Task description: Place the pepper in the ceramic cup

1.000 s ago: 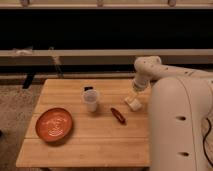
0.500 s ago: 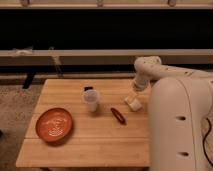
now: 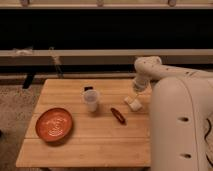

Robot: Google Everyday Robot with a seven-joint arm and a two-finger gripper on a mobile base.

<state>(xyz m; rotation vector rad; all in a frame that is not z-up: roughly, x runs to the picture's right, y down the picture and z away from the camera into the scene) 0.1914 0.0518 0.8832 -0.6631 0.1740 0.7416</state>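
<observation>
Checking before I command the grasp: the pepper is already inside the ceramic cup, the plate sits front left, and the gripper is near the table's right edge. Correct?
Not quite. The camera view shows the pepper outside the ceramic cup, lying on the table right of it, not touching. The plate does sit front left, and the gripper is near the right edge, above a pale block.

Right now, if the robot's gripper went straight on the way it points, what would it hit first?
The gripper hangs over the table at the right, pointing down. It would probably meet the pale block just beneath it first, not the pepper; depth is hard to judge.
</observation>
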